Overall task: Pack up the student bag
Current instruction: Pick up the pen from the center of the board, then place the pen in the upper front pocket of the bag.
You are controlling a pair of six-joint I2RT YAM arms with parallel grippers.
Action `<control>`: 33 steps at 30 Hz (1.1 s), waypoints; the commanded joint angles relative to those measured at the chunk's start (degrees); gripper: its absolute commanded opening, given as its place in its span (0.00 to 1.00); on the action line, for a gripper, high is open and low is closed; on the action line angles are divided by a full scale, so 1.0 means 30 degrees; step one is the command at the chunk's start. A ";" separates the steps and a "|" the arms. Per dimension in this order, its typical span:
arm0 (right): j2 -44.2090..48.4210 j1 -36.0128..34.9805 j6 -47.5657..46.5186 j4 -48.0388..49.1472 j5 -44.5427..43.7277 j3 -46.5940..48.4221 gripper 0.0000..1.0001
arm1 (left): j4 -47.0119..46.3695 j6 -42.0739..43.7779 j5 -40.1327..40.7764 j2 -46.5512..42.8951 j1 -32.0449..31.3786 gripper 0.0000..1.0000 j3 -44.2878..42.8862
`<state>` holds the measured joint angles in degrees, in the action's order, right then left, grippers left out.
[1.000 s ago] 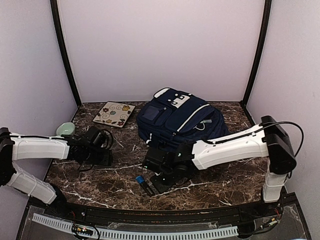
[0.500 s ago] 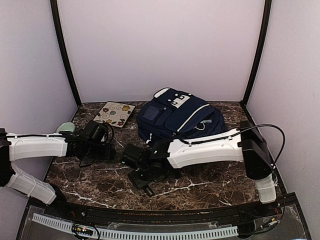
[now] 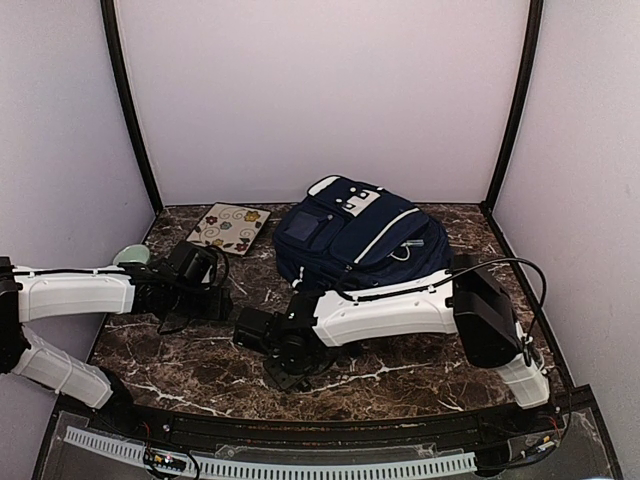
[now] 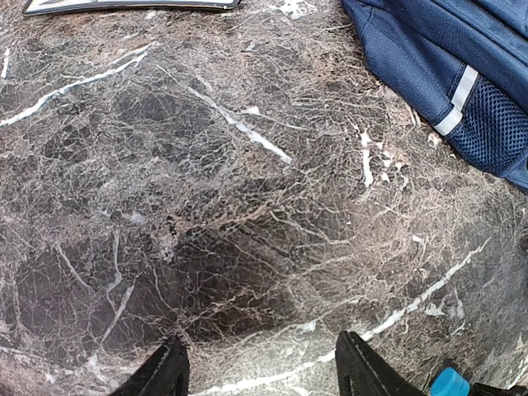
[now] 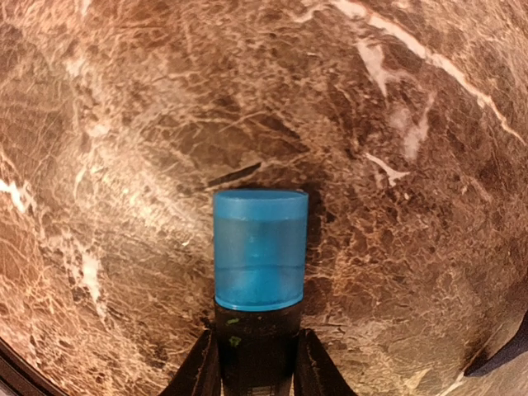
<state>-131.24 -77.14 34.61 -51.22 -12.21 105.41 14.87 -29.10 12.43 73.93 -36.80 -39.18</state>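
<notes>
The large navy blue fabric backpack with white trim stripes [image 3: 360, 235] lies flat on the dark brown, white-veined marble worktop [image 3: 430, 370]. Its white-patched top end points toward the back wall.

The right arm reaches across in front of the backpack. The right claw [image 5: 256, 355] is low over the marble, in front of the backpack's front-left corner. It is pinching a black cylindrical tube with a translucent blue cap [image 5: 260, 247], with a finger pressed against each side of the black body and the capped end sticking out beyond the tips.

The left claw [image 4: 264, 375] hangs to the left of the backpack with its fingers spread, and only bare marble lies between them. In its wrist view a corner of the backpack, with a white stripe and a mesh pocket, fills the upper right.

Left of the backpack, near the back of the worktop, lies a flat beige rectangular card with a floral pattern [image 3: 228, 227]. Farther left of the backpack is a small pale green bowl [image 3: 128, 258].
</notes>
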 commanded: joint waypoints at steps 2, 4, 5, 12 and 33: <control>-0.0339 -0.0019 -0.0163 -0.0429 0.0551 -0.0483 0.11 | -0.0094 0.0433 -0.0183 -0.0064 0.0049 0.64 -0.0208; 0.0291 0.0001 -0.0327 0.0003 0.0475 -0.0740 0.06 | -0.0027 0.0526 -0.0275 -0.0091 0.0049 0.64 -0.0275; 0.0705 0.0008 -0.0380 0.0317 0.0419 -0.0945 0.06 | -0.0006 0.0582 -0.0286 -0.0115 0.0049 0.64 -0.0319; 0.6352 0.0680 -0.1011 0.5428 0.1618 -0.4899 0.00 | -0.0112 0.1300 -0.1311 -0.0312 -0.0036 0.63 -0.1071; 2.4625 1.6358 0.4827 1.8190 0.7326 -2.2899 0.00 | -0.1021 1.4334 0.0525 1.3988 -0.7358 0.83 -2.0363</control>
<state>-55.75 -31.64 40.21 -5.28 1.39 40.64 7.40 5.13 9.82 110.15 -57.47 -91.13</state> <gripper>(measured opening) 0.240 0.828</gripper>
